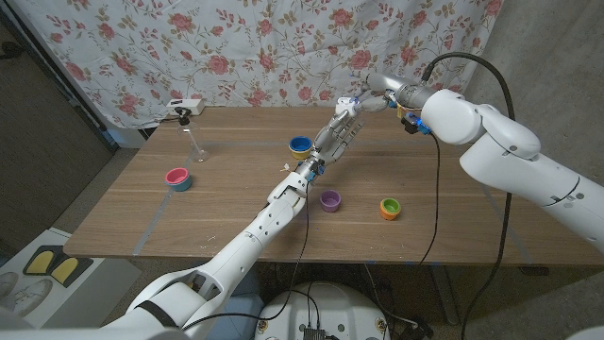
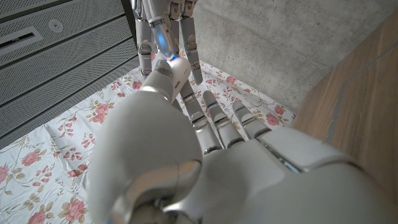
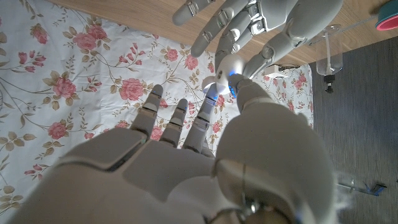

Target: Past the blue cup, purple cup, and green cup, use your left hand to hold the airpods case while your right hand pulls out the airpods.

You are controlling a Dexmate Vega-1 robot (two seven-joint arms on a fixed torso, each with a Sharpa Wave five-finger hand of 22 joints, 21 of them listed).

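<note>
The head camera looks down from above over the brown wooden bench. Each wrist camera sits close behind its own white hand, facing along the fingers. All three views share the rose-patterned white curtain.

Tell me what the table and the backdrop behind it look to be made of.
The table looks like wood or wood veneer with a matte finish: brown grain lines and plank seams run across it. The backdrop looks like thin printed fabric: a rose pattern on white, hanging in soft folds.
</note>
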